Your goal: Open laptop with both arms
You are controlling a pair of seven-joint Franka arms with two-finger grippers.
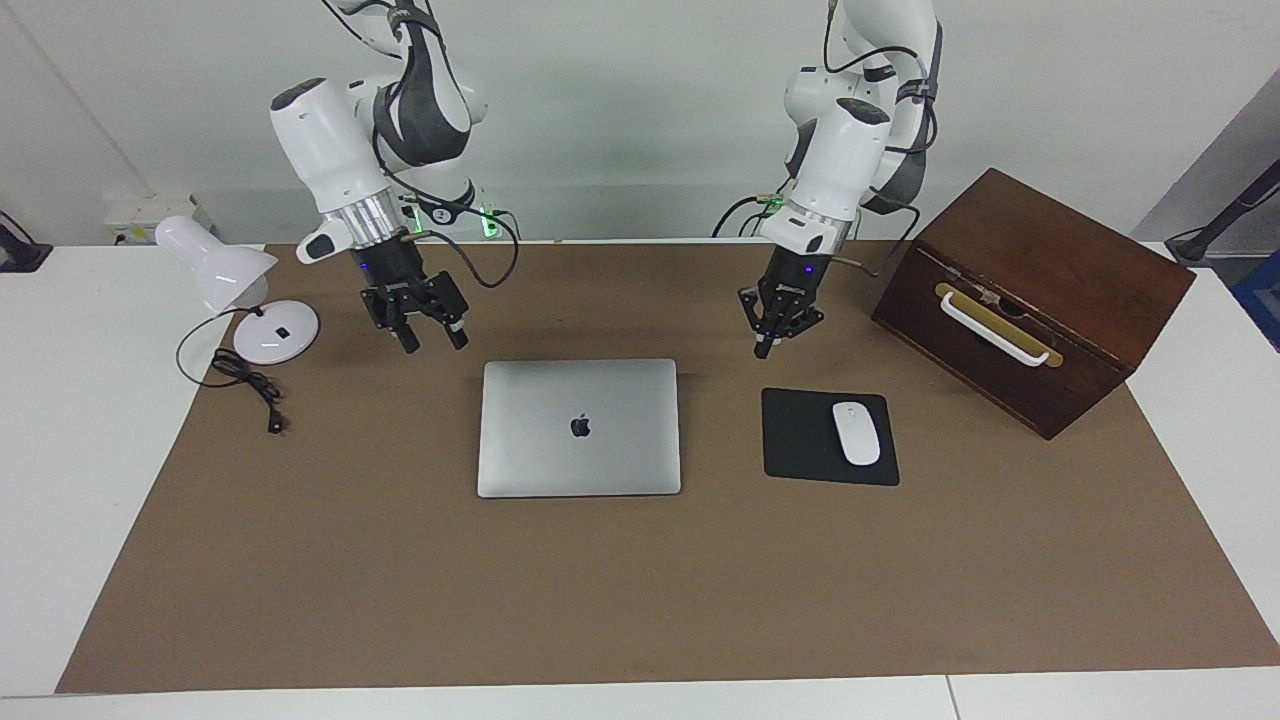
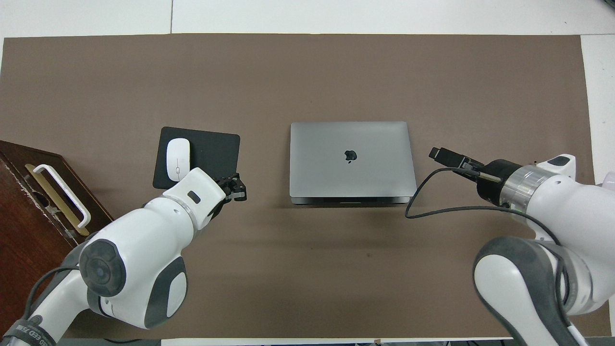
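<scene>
The laptop [image 1: 579, 427] lies shut; nothing is opened yet. It is flanked by the closed left pincer [image 1: 765, 347] and spread right pincer [image 1: 433, 342], both raised.

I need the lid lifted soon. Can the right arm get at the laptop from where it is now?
Probably yes. The right gripper hangs in the air just off the closed laptop, toward the right arm's end of the table, with only bare brown mat between them. The desk lamp stands clear of that path.
</scene>
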